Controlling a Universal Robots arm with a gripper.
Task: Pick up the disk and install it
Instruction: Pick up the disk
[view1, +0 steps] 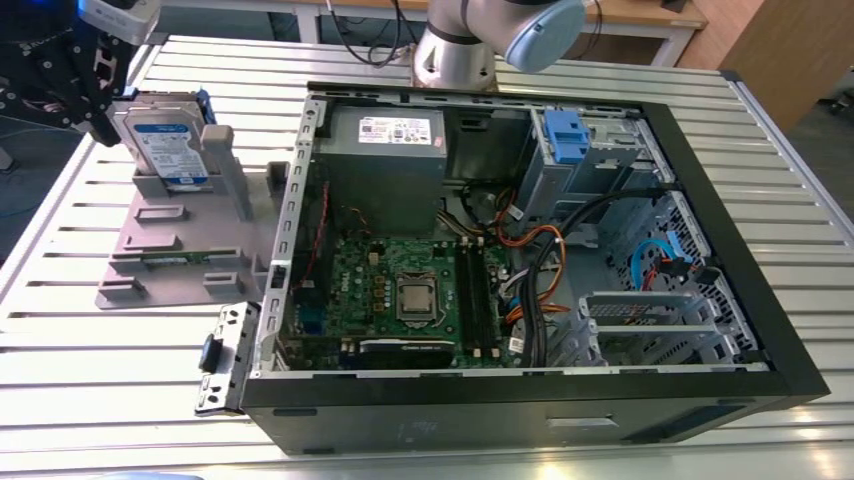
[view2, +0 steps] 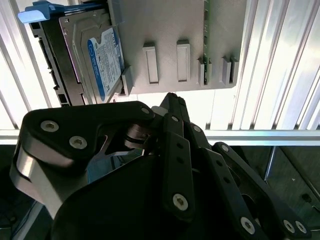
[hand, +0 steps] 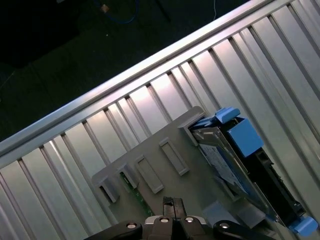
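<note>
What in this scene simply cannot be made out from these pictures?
- Lower end of the disk: exterior view, sunk in the grey holder.
- Far end of the disk: first wrist view, cut off by the picture's edge.
- Table beneath the tool: second wrist view, hidden by the tool's own links.
- Floor of the computer case: exterior view, hidden by the cable bundle.
</note>
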